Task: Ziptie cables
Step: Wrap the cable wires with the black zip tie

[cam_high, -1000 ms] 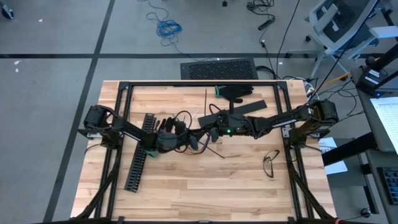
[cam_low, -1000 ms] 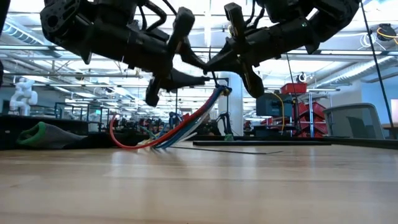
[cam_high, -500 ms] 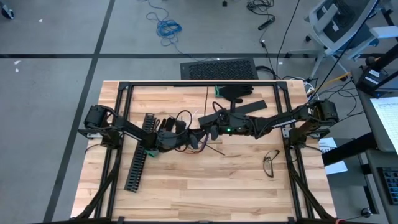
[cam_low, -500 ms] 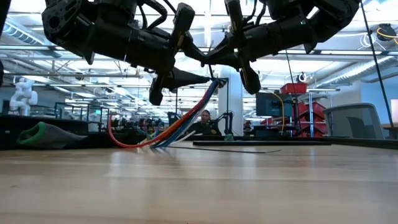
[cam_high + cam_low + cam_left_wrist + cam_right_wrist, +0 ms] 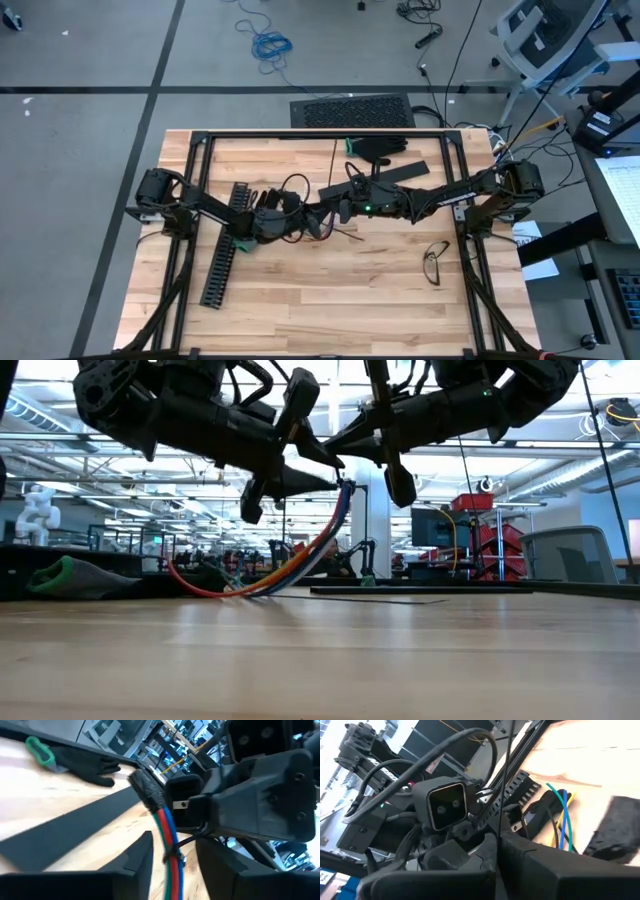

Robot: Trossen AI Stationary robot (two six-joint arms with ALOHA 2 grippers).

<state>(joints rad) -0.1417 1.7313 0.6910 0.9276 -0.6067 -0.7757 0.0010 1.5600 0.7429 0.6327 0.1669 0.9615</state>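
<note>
Meanwhile the cables (image 5: 300, 555) had risen steeper since a second earlier, lifted off the table between the two grippers. The left gripper (image 5: 172, 862) straddled the bundle, its grip unclear; the right gripper (image 5: 338, 210), pressed together, likely tensioned the tie.

Even, bright overhead lighting is recorded in the high view. In the low view, ceiling lights (image 5: 330, 390) glare white and the tabletop (image 5: 320, 660) foreground is blurred.

both tools (image 5: 318, 214) raised, tip to tip
</note>
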